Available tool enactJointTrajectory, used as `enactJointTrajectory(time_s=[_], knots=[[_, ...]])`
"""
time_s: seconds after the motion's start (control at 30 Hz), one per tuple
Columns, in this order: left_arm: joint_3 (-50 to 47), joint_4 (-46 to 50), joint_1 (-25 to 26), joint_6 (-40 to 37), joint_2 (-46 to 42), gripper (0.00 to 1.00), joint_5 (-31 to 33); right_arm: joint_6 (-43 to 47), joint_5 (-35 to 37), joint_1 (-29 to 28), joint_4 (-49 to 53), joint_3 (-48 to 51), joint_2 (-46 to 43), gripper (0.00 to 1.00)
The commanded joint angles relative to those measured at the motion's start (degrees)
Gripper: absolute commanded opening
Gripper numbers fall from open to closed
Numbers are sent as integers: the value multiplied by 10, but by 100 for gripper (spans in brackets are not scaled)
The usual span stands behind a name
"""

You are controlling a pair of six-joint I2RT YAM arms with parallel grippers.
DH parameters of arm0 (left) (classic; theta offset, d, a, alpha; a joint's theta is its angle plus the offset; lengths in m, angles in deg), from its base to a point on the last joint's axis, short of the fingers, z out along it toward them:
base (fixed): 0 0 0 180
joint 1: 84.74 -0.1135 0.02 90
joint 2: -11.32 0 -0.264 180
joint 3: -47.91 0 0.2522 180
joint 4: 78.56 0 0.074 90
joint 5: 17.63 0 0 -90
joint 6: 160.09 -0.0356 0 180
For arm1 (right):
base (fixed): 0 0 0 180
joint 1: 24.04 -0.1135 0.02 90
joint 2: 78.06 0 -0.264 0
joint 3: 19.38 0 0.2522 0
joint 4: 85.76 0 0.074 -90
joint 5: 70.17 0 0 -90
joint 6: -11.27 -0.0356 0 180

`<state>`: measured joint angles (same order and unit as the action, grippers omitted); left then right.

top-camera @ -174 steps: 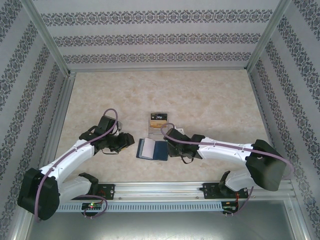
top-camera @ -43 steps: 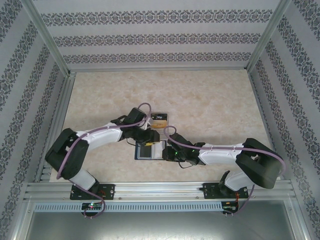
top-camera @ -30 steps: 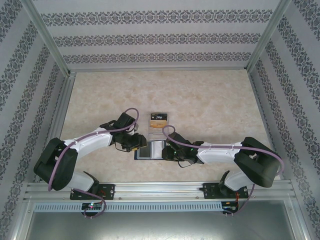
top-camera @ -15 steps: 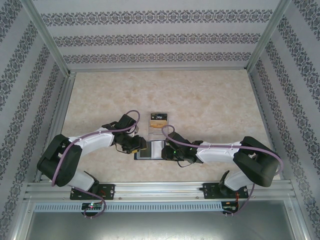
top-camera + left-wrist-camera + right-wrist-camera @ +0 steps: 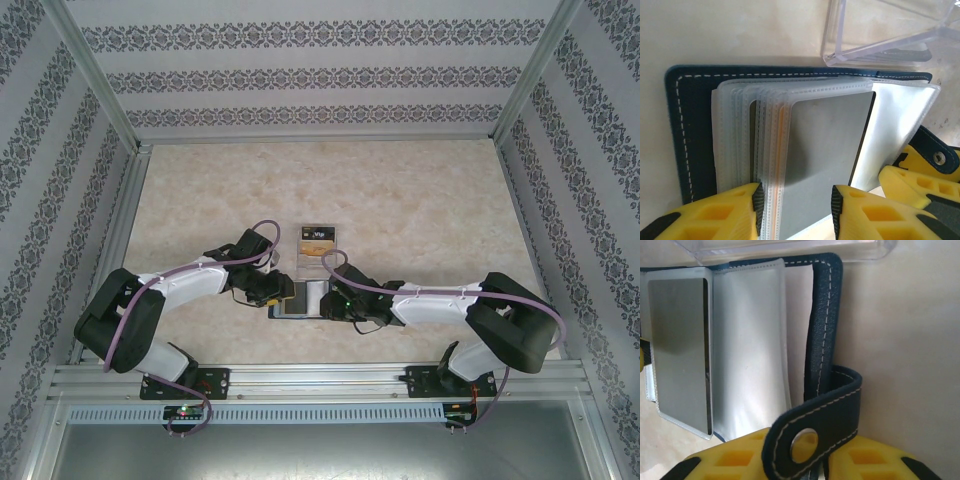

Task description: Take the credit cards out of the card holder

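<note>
Navy bifold card holder [image 5: 692, 145] lies open, a black card [image 5: 318, 234] stands in the clear acrylic stand [image 5: 875, 47], a grey card [image 5: 825, 155] waits sleeved between the half-spread left gripper [image 5: 796, 207] (hold unclear, likewise the right gripper [image 5: 807, 462]).

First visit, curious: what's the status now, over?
Left gripper open over a sleeved card. Right gripper at wallet tab, grip unclear. Clear stand adjacent.

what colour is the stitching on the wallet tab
White, on the dark navy leather snap tab; clearest in the right wrist view.
</note>
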<state>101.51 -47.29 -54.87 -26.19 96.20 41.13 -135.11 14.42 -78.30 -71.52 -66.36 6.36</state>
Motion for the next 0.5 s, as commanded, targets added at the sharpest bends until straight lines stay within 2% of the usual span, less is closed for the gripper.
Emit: enactJointTrajectory(time_s=[0.0, 0.27, 0.47], knots=[[-4, -8, 1, -5, 11, 42, -7, 17, 32, -3, 28, -16, -7, 36], [-2, 0, 3, -8, 17, 41, 1, 46, 114, -1, 136, -62, -81, 42], [-2, 0, 8, -8, 19, 41, 3, 79, 110, -3, 164, -134, -64, 39]])
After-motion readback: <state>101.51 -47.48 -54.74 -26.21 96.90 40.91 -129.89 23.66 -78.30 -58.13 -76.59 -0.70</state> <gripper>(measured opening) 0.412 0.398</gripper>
